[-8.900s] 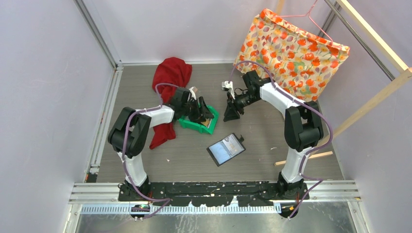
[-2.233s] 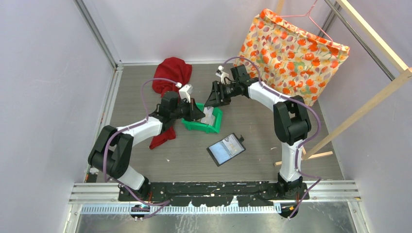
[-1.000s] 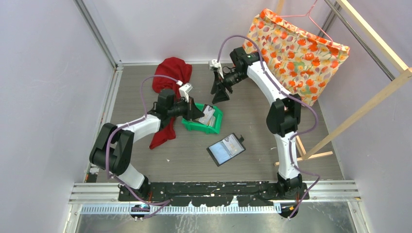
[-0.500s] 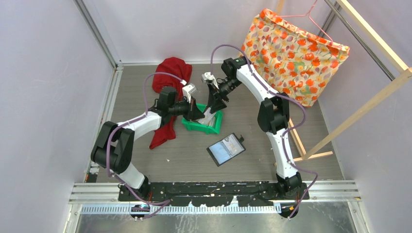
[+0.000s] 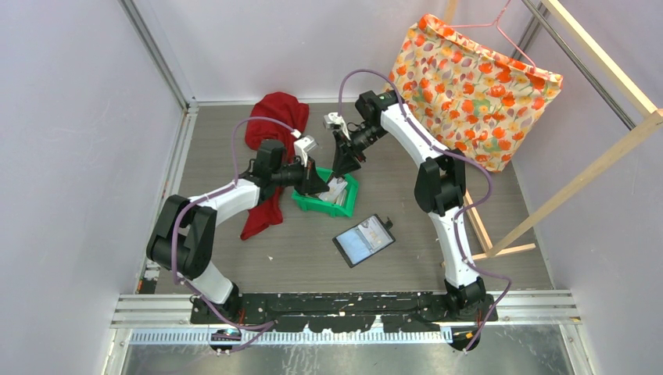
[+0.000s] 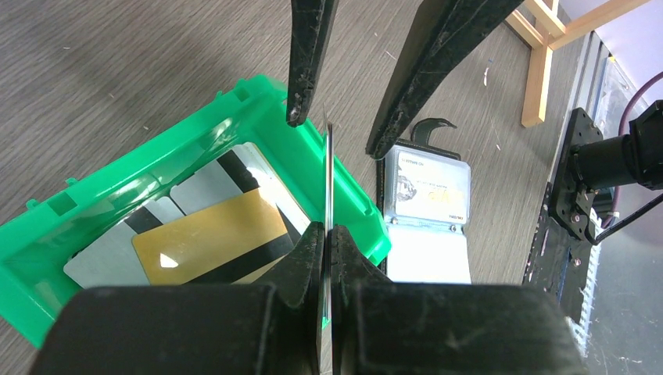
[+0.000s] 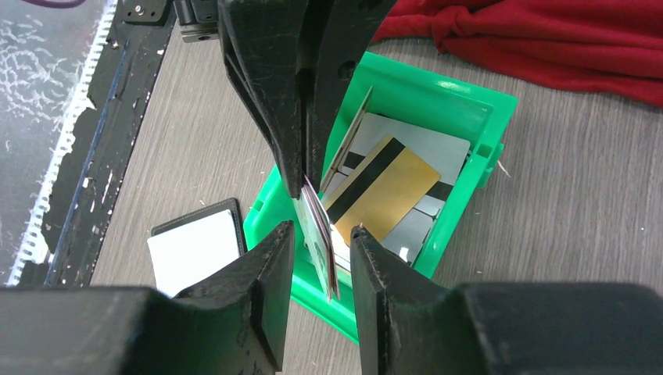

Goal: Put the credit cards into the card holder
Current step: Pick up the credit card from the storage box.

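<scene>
My left gripper (image 6: 327,234) is shut on a small stack of credit cards (image 6: 327,172), holding it on edge above the green bin (image 6: 353,205). My right gripper (image 7: 320,238) is open, with one finger on each side of that same stack (image 7: 313,209) and a small gap on both sides. More credit cards lie in the bin: a gold one (image 7: 388,187) and grey ones (image 6: 102,262). The card holder (image 5: 364,240) lies open on the table in front of the bin, pale pockets up. From above, both grippers meet over the bin (image 5: 324,203).
A red cloth (image 5: 276,117) lies behind and left of the bin. A floral fabric bag (image 5: 469,70) hangs at the back right. A wooden frame (image 5: 489,251) leans along the right side. The arms' base rail (image 5: 336,301) runs along the near edge.
The right gripper has come in from the right toward the bin, and its jaws have narrowed around the cards held by the left gripper. The left gripper has closed on the cards.
</scene>
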